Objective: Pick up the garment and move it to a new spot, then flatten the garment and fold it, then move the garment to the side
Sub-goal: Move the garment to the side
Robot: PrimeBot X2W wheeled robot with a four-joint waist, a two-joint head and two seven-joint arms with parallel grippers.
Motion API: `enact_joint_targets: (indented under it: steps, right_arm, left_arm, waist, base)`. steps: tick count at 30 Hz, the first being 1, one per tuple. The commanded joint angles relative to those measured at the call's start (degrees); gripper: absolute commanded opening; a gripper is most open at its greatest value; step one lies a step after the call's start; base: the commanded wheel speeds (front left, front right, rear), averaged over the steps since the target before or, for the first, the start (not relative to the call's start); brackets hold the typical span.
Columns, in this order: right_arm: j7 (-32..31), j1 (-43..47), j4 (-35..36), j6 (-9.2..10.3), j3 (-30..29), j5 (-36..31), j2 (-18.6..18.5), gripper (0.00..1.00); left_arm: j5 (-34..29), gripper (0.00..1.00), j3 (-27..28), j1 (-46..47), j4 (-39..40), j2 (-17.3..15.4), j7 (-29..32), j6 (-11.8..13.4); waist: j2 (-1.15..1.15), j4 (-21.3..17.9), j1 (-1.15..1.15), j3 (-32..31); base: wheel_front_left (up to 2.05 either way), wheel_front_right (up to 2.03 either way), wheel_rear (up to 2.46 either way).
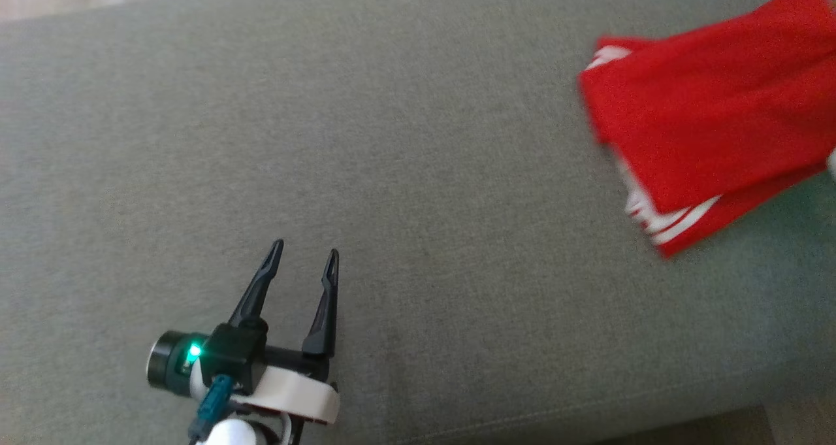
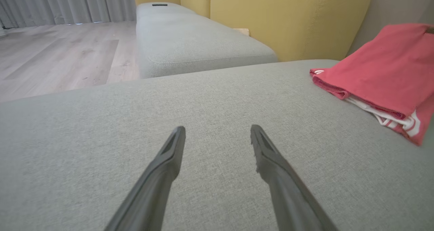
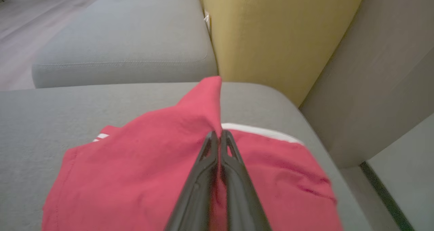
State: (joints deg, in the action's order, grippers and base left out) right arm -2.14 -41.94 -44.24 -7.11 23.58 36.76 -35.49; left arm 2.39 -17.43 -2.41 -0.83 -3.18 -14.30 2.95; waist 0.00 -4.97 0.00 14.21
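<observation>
Right gripper (image 3: 217,135): fingers pressed together, pinching a raised fold of the red garment (image 3: 145,156). Left gripper (image 1: 305,247): spread wide, holding nothing, over the near left part of the grey seat cushion (image 1: 418,138). Garment: folded, white-striped, lying at the cushion's far right end, near the yellow backrest (image 3: 271,37)

Left gripper (image 1: 305,252): both fingers are spread wide apart with nothing between them. They point away from the near edge of the seat cushion (image 1: 457,170), low over its near left part. The pale left wrist (image 1: 290,393) sits directly behind the fingers and shows a lit green indicator. Right gripper (image 3: 219,134): fingers are pressed together, pinching a raised fold of the garment (image 3: 135,163).
</observation>
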Motion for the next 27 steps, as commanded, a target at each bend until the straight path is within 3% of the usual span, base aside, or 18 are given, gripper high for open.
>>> enact_joint_targets:
  steps: [1,11,12,13,17,27]
  right_arm:
    - [-0.2,-2.1,0.9,-0.37,-0.8,-0.9,-2.7,0.00]
    - [-1.4,-7.6,-3.2,-0.37,-8.2,-5.7,-7.6,0.00]
    - [-1.1,-7.6,-4.0,-0.37,-8.8,-6.5,-7.6,0.18]
    - [-0.8,-7.5,-4.8,-0.37,-9.4,-7.5,-7.4,1.00]
    - [3.0,-6.3,-7.6,-0.37,-11.1,-13.6,-5.3,1.00]
    - [11.2,10.4,-4.6,-0.37,-11.9,-16.6,10.3,1.00]
  left_arm:
    - [-0.9,1.00,1.9,2.1,2.1,0.2,-0.7,-0.3]
    - [-2.2,1.00,1.5,5.4,2.7,-0.6,-0.7,-0.8]
    - [-2.3,1.00,1.3,5.6,2.5,-0.7,-0.7,-0.8]
    - [-2.4,1.00,1.2,5.7,2.3,-0.7,-0.7,-0.8]
    - [-2.2,1.00,0.7,5.4,1.5,-0.7,-0.7,-0.5]
    - [1.8,1.00,1.8,-0.6,-0.4,-0.1,-0.7,1.5]
  waist:
    - [0.00,-1.7,0.00,2.2]
    - [0.00,-2.8,0.00,7.1]
    - [0.00,-2.7,0.00,6.9]
    - [0.00,-2.6,0.00,6.5]
    - [0.00,-1.8,0.00,3.0]
    - [0.00,2.3,0.00,-11.4]
  base:
    - [0.00,0.00,0.00]
    - [0.00,0.00,0.00]
    - [0.00,0.00,0.00]
    - [0.00,0.00,0.00]
    - [0.00,0.00,0.00]
    - [0.00,0.00,0.00]
